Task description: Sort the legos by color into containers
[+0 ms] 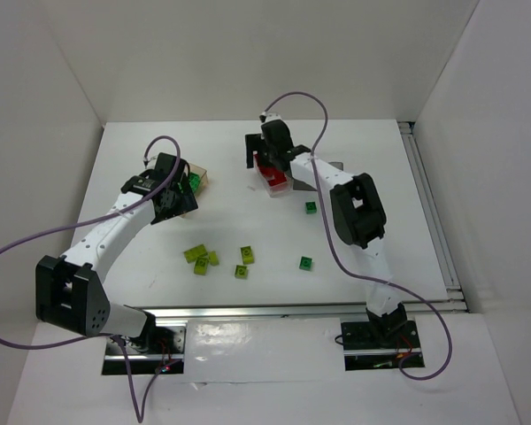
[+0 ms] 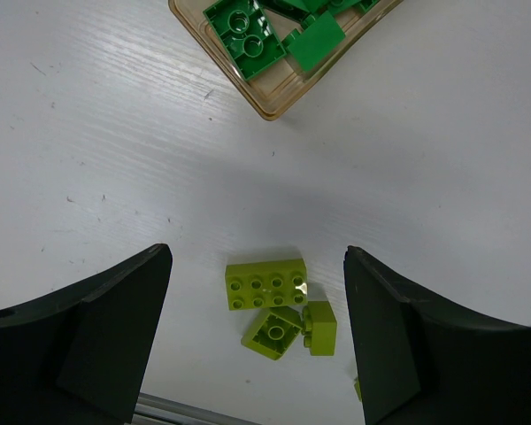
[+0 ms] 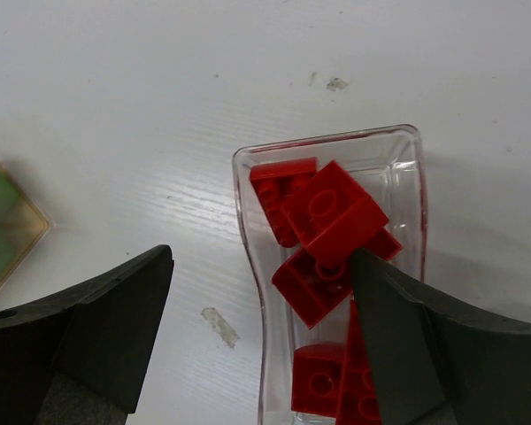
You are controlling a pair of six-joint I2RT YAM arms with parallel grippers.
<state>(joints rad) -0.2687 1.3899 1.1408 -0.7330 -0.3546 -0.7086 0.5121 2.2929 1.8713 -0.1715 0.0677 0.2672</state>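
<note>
My left gripper (image 1: 175, 197) is open and empty beside the tan box (image 1: 201, 180), which holds dark green legos (image 2: 244, 34). In the left wrist view its fingers (image 2: 115, 328) stand wide apart above three lime legos (image 2: 265, 283) on the table, with the tan box's corner (image 2: 264, 108) ahead. My right gripper (image 1: 268, 165) is open and empty over the clear container (image 3: 252, 266), which holds several red legos (image 3: 332, 212). Its right finger (image 3: 407, 354) hangs over the container's inside.
Loose lime legos lie near the front middle (image 1: 200, 258) (image 1: 244, 262). Two dark green legos (image 1: 311, 207) (image 1: 306, 262) lie on the right. A dark grey container (image 1: 333, 166) shows partly behind the right arm. The tan box's edge (image 3: 9, 230) shows left in the right wrist view.
</note>
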